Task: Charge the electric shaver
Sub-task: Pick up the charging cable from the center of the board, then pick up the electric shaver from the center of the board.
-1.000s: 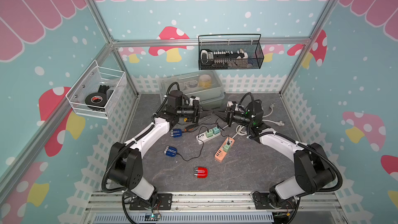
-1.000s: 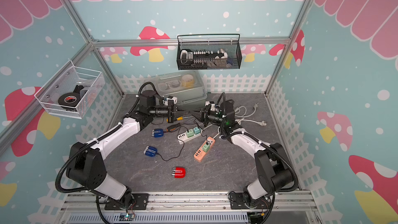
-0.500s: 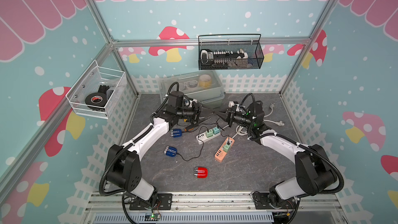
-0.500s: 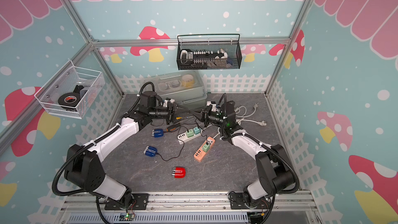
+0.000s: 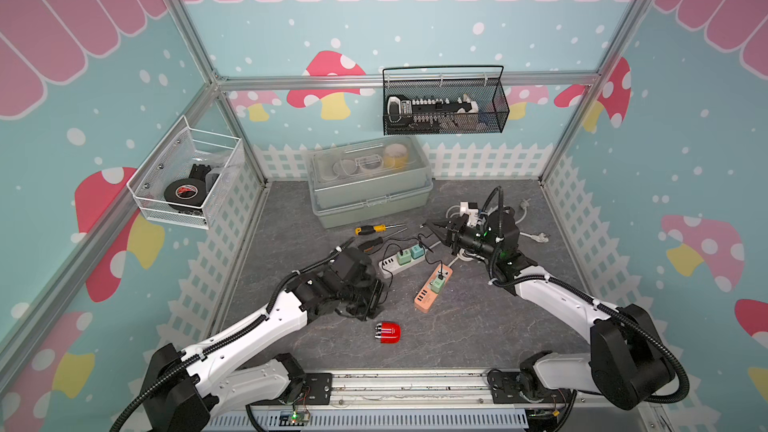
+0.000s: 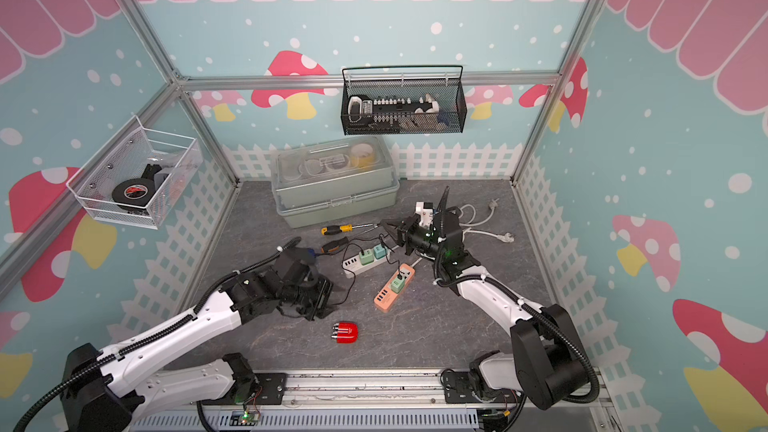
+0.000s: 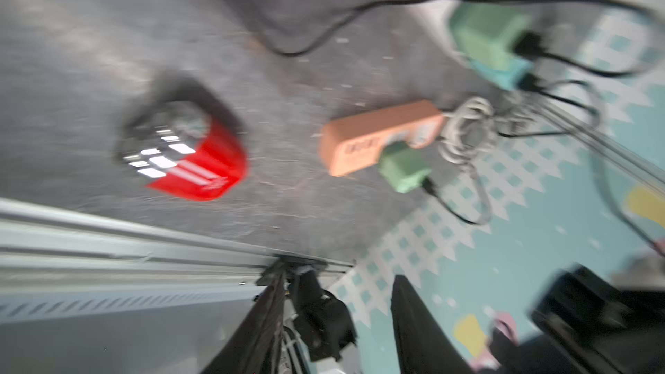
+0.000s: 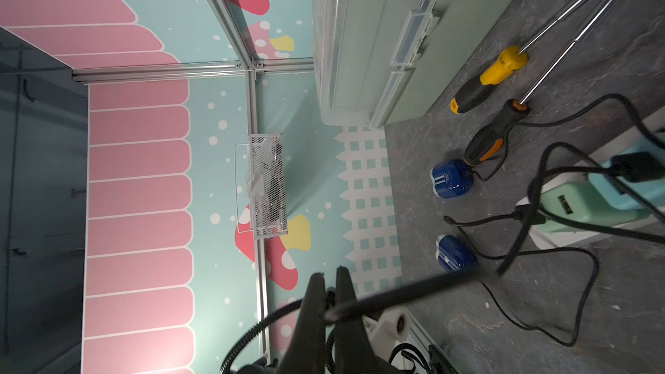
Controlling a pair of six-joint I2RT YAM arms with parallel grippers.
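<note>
The red shaver (image 5: 387, 333) lies centre near the front edge, the left gripper (image 7: 340, 278) is just beyond it to the left, open and empty, and farther right the right gripper (image 8: 329, 273) pinches a black cable (image 8: 414, 289).

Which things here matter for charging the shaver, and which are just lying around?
Job: red shaver, black cable pinched in the right claw, orange power strip.
Lying about: yellow screwdriver, toolbox, tape roll, black mesh basket.
</note>
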